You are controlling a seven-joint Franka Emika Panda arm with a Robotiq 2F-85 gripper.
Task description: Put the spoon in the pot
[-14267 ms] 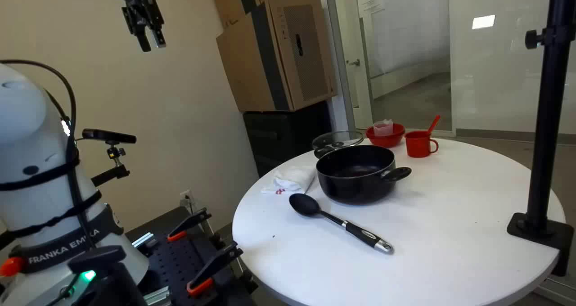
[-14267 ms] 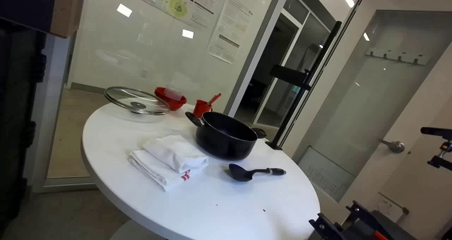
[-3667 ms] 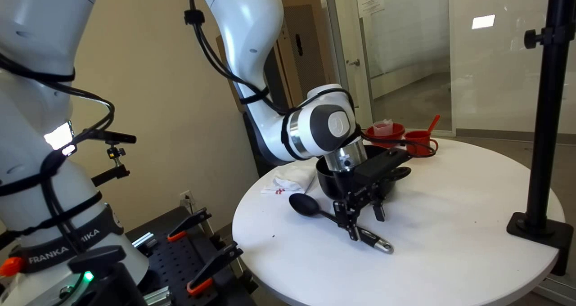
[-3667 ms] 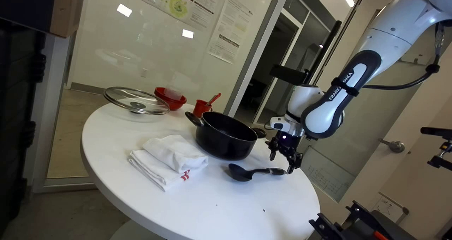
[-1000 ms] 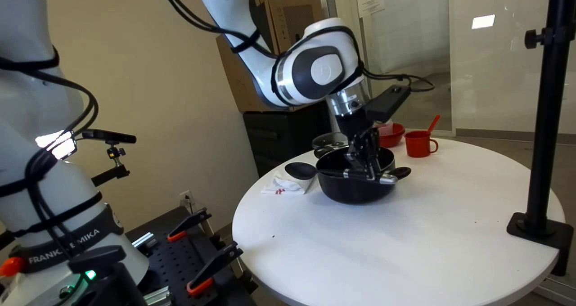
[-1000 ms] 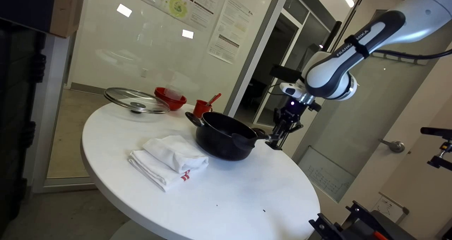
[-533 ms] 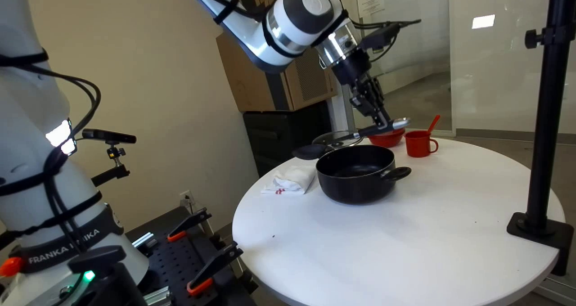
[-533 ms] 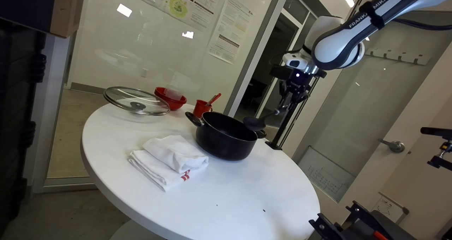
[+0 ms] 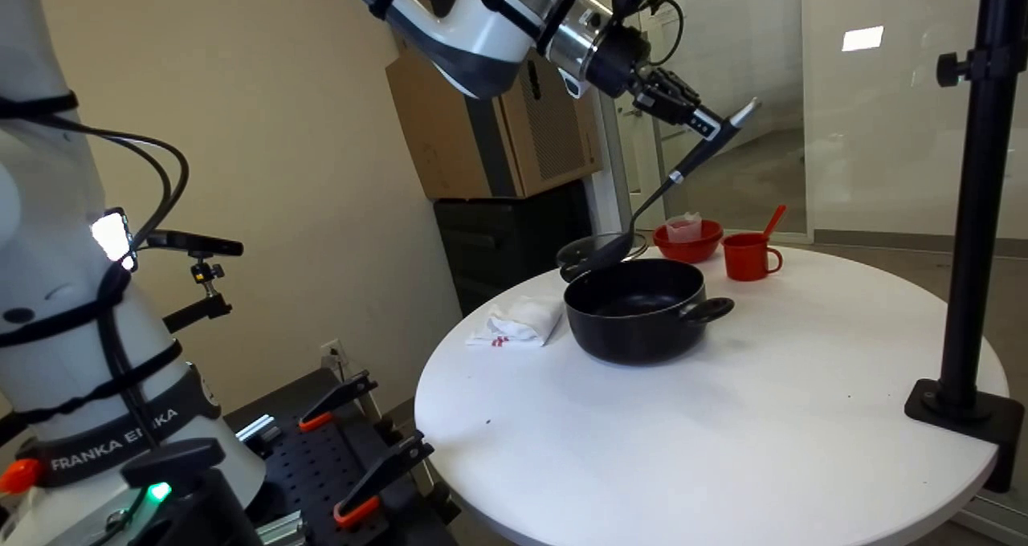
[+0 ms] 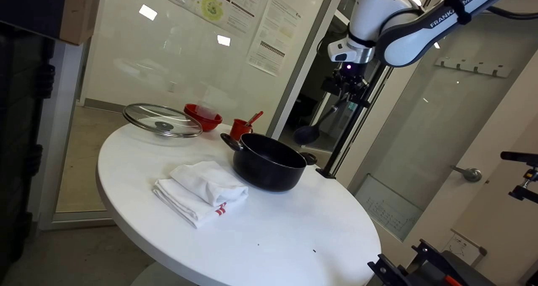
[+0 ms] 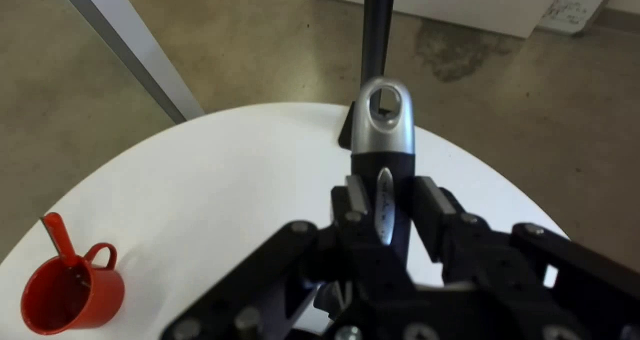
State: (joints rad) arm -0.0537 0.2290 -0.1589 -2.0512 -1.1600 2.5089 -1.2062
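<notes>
Spoon (image 9: 689, 165) looks light and stiff, perhaps slippery; its thick handle (image 11: 384, 160) seems the place to hold; the gripper (image 11: 390, 200) pinches it there.

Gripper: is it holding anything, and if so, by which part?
The gripper holds the spoon by its black handle, near the silvery end.

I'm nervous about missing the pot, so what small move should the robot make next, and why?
I'd probably ease the spoon toward the middle of the pot before lowering it. The gripper is closed on the spoon's handle, and in both exterior views the head shows above the rim, not inside; I can't tell whether it's over the opening.
</notes>
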